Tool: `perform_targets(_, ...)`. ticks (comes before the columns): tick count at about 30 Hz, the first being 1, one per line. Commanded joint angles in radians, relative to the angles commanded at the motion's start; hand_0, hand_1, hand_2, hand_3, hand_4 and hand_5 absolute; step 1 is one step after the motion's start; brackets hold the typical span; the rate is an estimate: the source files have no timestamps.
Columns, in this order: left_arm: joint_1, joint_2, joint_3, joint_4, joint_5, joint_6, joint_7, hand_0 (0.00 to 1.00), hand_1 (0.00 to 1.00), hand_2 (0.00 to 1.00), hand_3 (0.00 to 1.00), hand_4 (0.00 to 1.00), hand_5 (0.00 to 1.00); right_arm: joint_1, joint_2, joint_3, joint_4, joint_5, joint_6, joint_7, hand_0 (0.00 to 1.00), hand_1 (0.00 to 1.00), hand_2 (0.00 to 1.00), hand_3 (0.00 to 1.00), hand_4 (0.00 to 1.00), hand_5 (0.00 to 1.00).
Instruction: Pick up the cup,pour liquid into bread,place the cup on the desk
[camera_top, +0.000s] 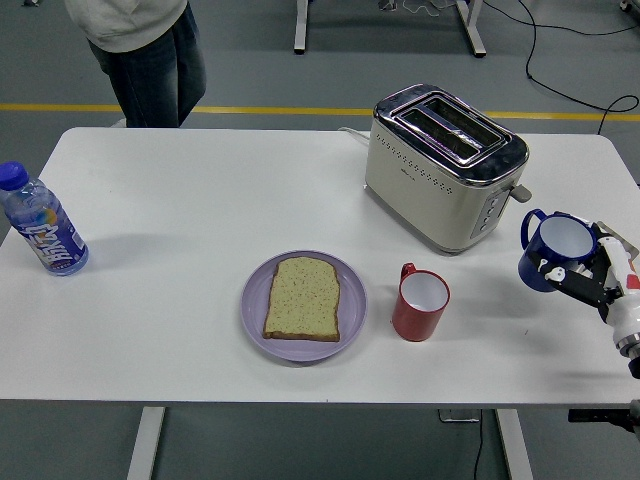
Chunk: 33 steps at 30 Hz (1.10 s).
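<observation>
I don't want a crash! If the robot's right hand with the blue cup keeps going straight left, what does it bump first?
Probably the red cup. The right hand carries the blue cup above the table, so it might pass over; depth is unclear.

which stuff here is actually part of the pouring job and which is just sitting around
In the job:
- blue cup, held by the right hand
- bread slice on the purple plate

Just lying about:
- red cup, right of the plate
- toaster, behind it
- water bottle at the table's left edge
- person standing past the far side
</observation>
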<state>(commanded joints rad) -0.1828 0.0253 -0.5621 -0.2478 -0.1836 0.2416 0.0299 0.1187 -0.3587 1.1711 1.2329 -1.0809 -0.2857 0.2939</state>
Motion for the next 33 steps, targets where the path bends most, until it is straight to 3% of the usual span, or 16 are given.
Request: perform_targets(33,-0.006,-0.008,0.016,0.002,-0.023,-0.007,-0.004,0.69,0.756,0.773,0.611,0.396,0.998,0.034,0.043,-0.119,-0.134,0.004,0.013,0.061,0.471,0.464,0.563,0.567,0.648,0.002)
